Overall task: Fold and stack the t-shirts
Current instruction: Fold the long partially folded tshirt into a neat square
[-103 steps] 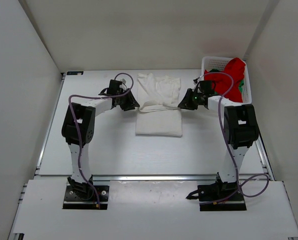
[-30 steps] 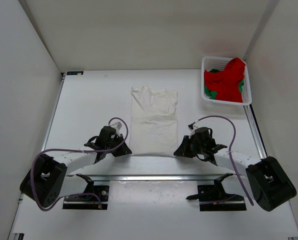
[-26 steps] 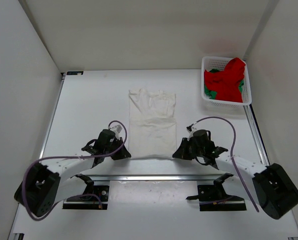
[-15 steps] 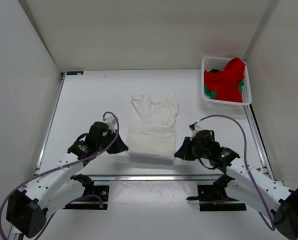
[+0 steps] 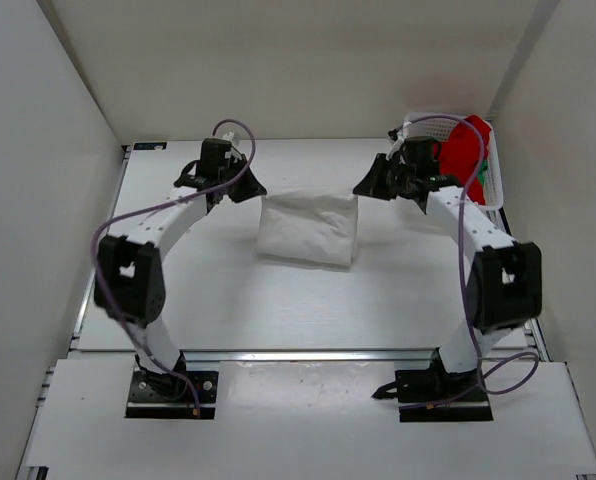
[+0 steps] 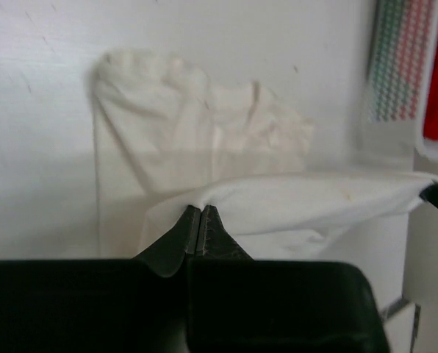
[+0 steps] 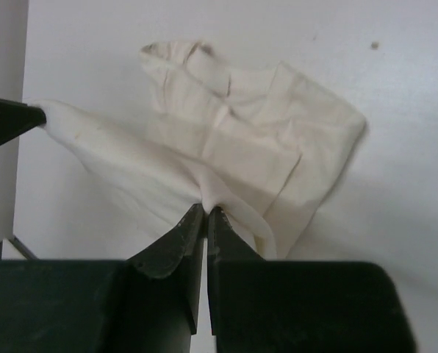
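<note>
My left claw (image 6: 201, 209) is clamped tight on a corner of the white t-shirt (image 5: 308, 228), with a small peak of cloth squeezed between the fingertips. My right claw (image 7: 206, 209) is pinched the same way on the opposite corner of that edge, so the 2 claws hold 1 raised edge stretched between them. The right claw sits just beside the basket (image 5: 498, 190). The left claw is well apart from it, on the far side of the shirt.

I judge this cloth light, limp and soft. It sags between the 2 grips and has no stiffness of its own, so it will go wherever the corners go. A thin pinch like this could slip if the claws pull apart too hard. The outer corners of an edge look like the right places to hold, taking every layer together.

The white t-shirt is off-white and creased, already doubled over. Its lower part lies flat on the tabletop (image 5: 198, 290) midway between the 2 arms, with wrinkles bunched at the end farthest from the arm bases.

The red t-shirt (image 5: 463, 150) is heaped inside the basket, and a sliver of the green t-shirt (image 5: 485, 166) shows beside it. I judge that 2 shirts remain unfolded.
</note>
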Motion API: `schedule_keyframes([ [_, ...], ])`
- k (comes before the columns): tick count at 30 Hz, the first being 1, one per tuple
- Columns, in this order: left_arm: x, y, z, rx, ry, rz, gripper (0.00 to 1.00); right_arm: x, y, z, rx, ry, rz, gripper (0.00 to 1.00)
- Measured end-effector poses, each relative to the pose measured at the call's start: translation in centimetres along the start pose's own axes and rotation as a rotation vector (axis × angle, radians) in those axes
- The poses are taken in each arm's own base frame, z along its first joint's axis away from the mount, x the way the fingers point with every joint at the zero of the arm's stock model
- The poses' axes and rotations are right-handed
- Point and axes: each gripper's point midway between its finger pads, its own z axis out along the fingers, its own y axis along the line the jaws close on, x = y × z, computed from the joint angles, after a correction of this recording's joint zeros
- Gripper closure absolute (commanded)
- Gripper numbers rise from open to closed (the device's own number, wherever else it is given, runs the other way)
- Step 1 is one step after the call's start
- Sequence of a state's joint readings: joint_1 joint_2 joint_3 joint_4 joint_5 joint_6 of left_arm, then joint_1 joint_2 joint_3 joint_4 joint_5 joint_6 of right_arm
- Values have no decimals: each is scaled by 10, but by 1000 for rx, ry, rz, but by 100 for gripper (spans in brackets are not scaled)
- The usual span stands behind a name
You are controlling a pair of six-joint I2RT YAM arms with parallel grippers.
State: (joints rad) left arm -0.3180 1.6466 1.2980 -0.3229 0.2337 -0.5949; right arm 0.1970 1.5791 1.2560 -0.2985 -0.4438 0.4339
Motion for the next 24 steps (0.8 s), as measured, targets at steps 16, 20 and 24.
schedule_keyframes([
  [16,-36,75,124,-134,52,-130,53,-21,-87,107,149,132,60,46],
  [20,-33,49,76,-88,-14,-107,52,-17,-65,77,161,71,12,65],
  [24,-10,10,48,-1,-46,-60,54,29,-27,59,75,86,-12,85],
])
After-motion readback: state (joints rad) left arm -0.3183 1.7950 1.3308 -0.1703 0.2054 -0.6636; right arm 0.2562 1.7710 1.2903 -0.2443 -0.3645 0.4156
